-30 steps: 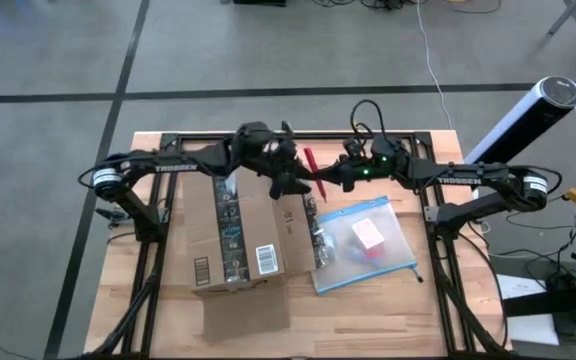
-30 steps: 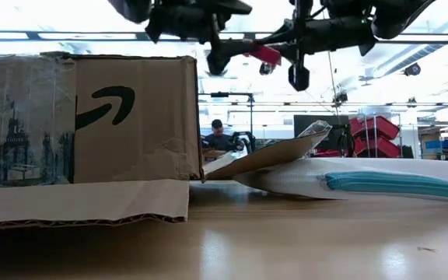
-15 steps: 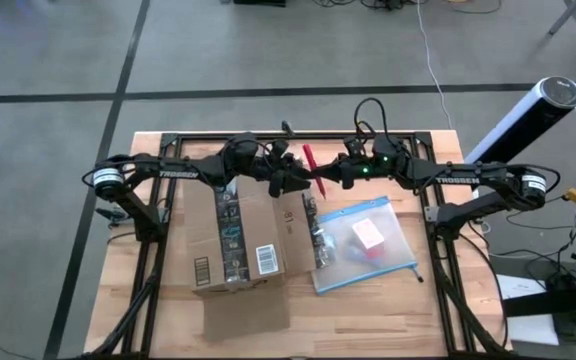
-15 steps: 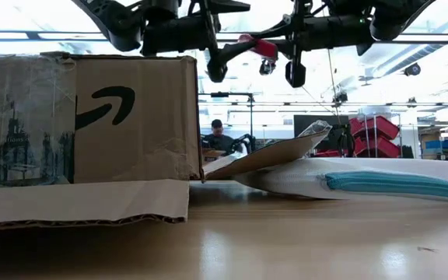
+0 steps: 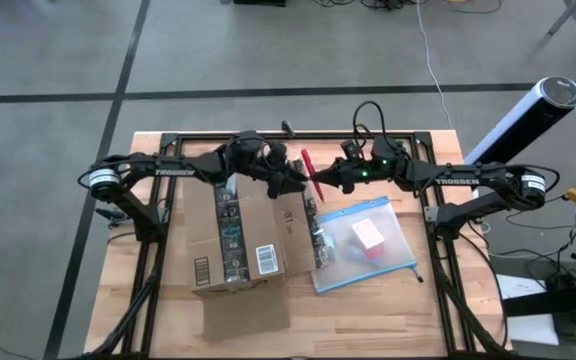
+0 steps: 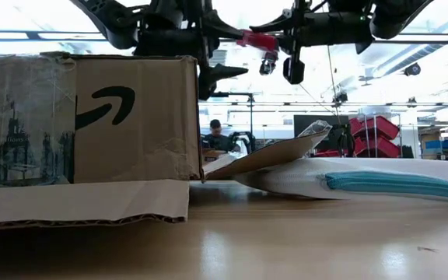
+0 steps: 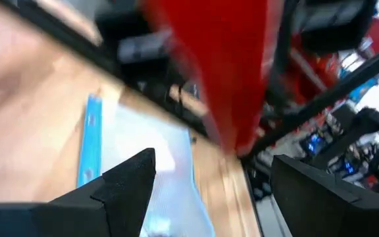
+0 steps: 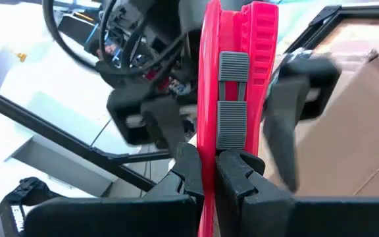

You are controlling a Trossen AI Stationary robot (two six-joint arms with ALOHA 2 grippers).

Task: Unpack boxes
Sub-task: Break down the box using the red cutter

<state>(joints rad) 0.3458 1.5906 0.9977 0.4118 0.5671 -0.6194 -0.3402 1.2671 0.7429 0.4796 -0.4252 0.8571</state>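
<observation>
A brown cardboard box [image 5: 240, 235] with tape strips and a barcode label stands on the wooden table, one flap [image 6: 76, 204] lying flat toward the near edge. Above the box's far right corner my right gripper [image 5: 322, 180] is shut on a small red tool [image 5: 308, 167]. My left gripper [image 5: 294, 180] is open, and its two fingers [image 7: 127, 181] stand on either side of the tool's free end [image 7: 222, 72]. I see no touch there. My right gripper pinches the red tool's flat sides [image 8: 210, 141] between its two fingers, near the end with the grey slider. The fingers come level from the table's right side, crosswise to the tool. The tool is lifted clear above the box [image 6: 134, 117], close to my left gripper.
A clear plastic pouch [image 5: 368, 242] with a blue zip edge lies on the table right of the box, with a white and pink item inside. One box flap [image 6: 274, 154] slants out over the pouch. Black frame rails run along the table's far and side edges.
My left gripper has moved toward the table's right edge, up to the red tool, and has turned so its open fingers now straddle the tool's free end. My right gripper has raised the tool a little and held it shut throughout.
</observation>
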